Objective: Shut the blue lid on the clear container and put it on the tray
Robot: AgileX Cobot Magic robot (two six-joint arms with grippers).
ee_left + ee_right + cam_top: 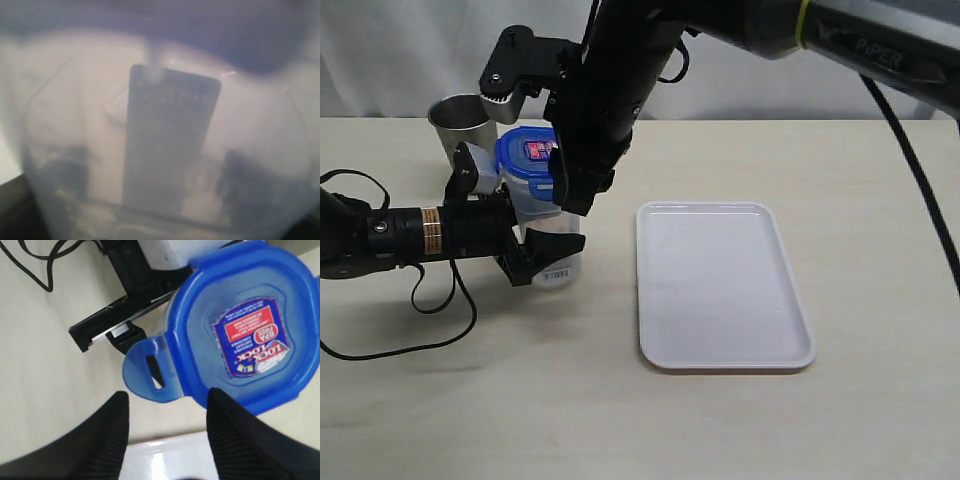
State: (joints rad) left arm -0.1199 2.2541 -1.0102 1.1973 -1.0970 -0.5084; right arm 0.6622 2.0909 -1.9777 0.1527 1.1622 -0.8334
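**Lid on the canister, canister off the tray**

The clear container (560, 262) stood upright on the worktop (620, 420), left of the tray (720, 290) and apart from it. The tray carried nothing. The blue lid (527, 152) sat on top of the container, its red-blue sticker (252, 337) facing up. In the right wrist view one snap flap (150, 372) stuck out sideways from the lid's edge rather than lying folded down against the wall.

The left pincer (525, 232) reached in level from the left and clasped the container's body below the lid. One black finger lay across the front of the clear wall, just above the white barcode label (557, 273). The left wrist view was filled by that wall, blurred and very close, with a dark upright bar showing through it.

The right pincer (572, 185) came down from above and hung at the lid's near side. Its two black fingers (115, 435) were spread apart, and the outstanding flap lay just past the gap between them. No finger could be seen pressing on the flap.

A grey metal cup (460, 122) stood behind the container, just beside it. A black cable (420, 300) looped across the worktop under the left arm.
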